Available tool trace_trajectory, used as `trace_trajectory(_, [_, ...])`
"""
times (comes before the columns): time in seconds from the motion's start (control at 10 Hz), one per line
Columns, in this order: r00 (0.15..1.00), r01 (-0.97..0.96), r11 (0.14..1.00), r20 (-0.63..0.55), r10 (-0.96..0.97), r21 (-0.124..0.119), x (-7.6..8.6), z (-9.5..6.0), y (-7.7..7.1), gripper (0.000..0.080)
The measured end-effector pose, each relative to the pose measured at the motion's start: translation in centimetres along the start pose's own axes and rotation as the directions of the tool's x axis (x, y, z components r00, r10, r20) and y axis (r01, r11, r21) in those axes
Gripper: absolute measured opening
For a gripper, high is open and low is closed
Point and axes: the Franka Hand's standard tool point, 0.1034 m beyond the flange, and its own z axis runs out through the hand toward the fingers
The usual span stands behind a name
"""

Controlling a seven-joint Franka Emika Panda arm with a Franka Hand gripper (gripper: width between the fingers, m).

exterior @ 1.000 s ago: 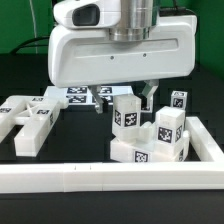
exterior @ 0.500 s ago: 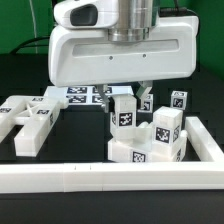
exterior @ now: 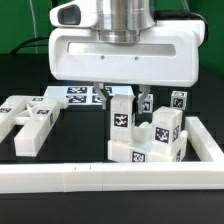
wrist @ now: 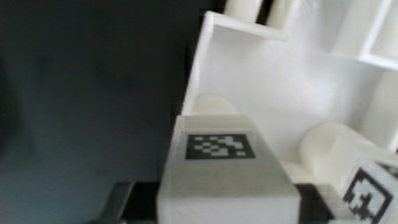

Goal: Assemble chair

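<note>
Gripper clenching 1 upright chair bar at the seat.

The long white rail [exterior: 100,178] is lying nearest. Behind it, toward the exterior view's right, the tray-like seat [exterior: 122,151] is sitting with the upright bar and 1 other tagged block [exterior: 167,130] standing on it. The gripper [exterior: 124,100] is clamping the upright bar [exterior: 121,115] from both sides. The X-braced panel [exterior: 28,122] is lying at the exterior view's left, with the marker board [exterior: 78,95] farthest.

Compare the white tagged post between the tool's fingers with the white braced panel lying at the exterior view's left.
The glossy white plastic post stands upright, gripped by the tool; the glossy white plastic braced panel lies flat, untouched. The post is a narrow solid bar; the panel is wide with open gaps. Both carry black-and-white square tags.
</note>
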Motion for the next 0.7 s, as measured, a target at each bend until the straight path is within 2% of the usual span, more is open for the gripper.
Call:
trace_trajectory(0.3, [0.961, -0.275, 0.961, 0.008, 0.275, 0.013, 0.02, 0.03, -0.22, 0.0289])
trace_trajectory(0.5, [0.899, -0.438, 0.899, 0.016, 0.438, 0.017, -0.02, 0.08, -0.33, 0.029])
trace_trajectory(0.7, [0.881, -0.473, 0.881, 0.016, 0.472, 0.017, -0.03, 0.09, -0.36, 0.029])
